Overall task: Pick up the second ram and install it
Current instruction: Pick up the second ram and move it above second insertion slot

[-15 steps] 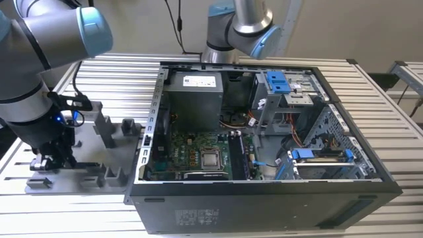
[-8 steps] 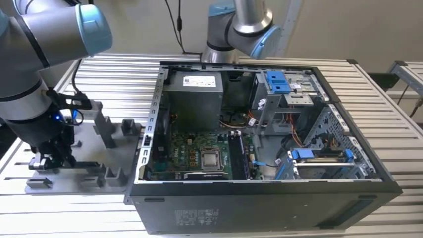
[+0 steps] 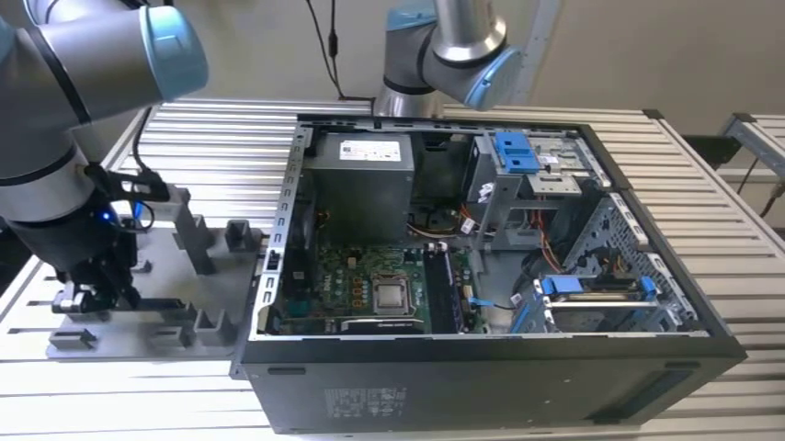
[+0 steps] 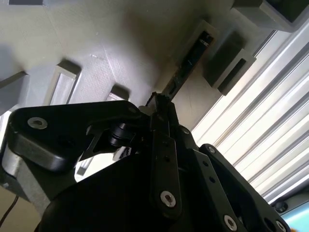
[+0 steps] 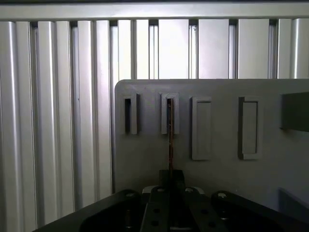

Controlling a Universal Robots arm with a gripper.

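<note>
1. Worktop [image 3: 221, 138]: ribbed aluminium, carries everything.
2. Computer case [image 3: 491, 367]: lies mid-worktop with its side panel off. Inside are the power supply [image 3: 358, 184], the motherboard [image 3: 356, 276] and the long black slots [image 3: 439, 285] on it.
3. Arm [image 3: 50, 138]: at the exterior view's left, reaching down. Another arm's joint [image 3: 460, 46] stands behind the case.
4. Grey fixture plate [image 3: 172, 276]: on the worktop just beside the case, on the exterior view's left. Its upright blocks [image 3: 197, 230] and the case wall [image 3: 279, 230] stand between the tool and the motherboard.
5. Tool [image 3: 88, 299]: low over the plate, on the part farthest from the case. In both wrist views its fingers [image 4: 161, 104] are drawn together, clamped on the near end of the second ram.
6. Second ram [image 5: 170, 135]:
   - In the first wrist view it is edge-on, a thin line seated in a narrow slot of the plate and running into the tool [image 5: 171, 181].
   - That slot is second in from the plate's edge, with a neighbouring slot [image 5: 129, 113] on one side and a wider recess [image 5: 201, 128] on the other.
   - The second wrist view shows its dark length [image 4: 190, 58] extending away from the fingertips.
   - It is well apart from the case.
</note>
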